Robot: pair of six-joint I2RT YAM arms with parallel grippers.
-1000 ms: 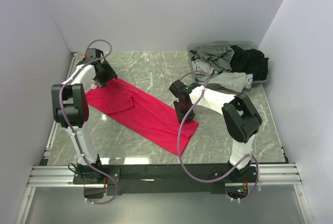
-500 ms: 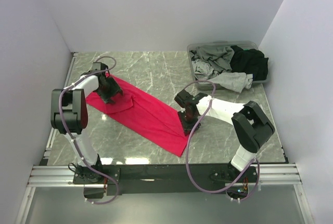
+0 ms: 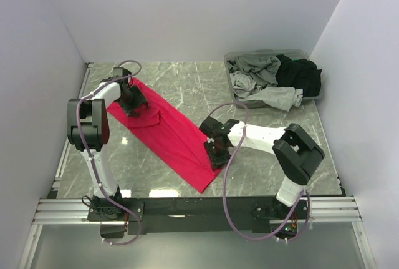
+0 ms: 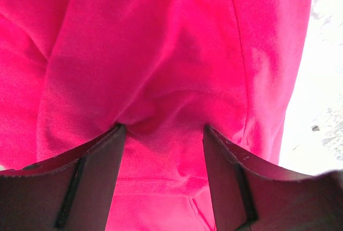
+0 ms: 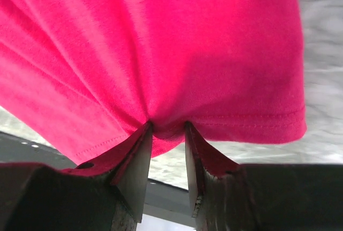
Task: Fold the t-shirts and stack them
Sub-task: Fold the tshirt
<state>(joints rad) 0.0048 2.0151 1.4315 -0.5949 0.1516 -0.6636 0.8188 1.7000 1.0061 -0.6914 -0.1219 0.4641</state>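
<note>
The pinkish-red t-shirt (image 3: 171, 133) lies folded into a long strip, running diagonally from the far left to the near middle of the table. My left gripper (image 3: 133, 102) is part open at its far left end; cloth bunches between the fingers in the left wrist view (image 4: 162, 129). My right gripper (image 3: 215, 150) is shut on the hem at the strip's near right edge, and the cloth puckers at the tips in the right wrist view (image 5: 169, 126). Grey t-shirts (image 3: 255, 66) and a black one (image 3: 300, 73) lie crumpled in the tub.
The grey plastic tub (image 3: 265, 52) stands at the back right, with a grey shirt (image 3: 275, 98) hanging over its front wall. White walls close in the left, back and right. The table's near edge (image 3: 187, 193) lies just beyond the shirt's near end.
Both grippers have dragged the shirt. Its near end has swung towards the front and left, and its far end has shifted right, so the strip lies steeper and narrower.
</note>
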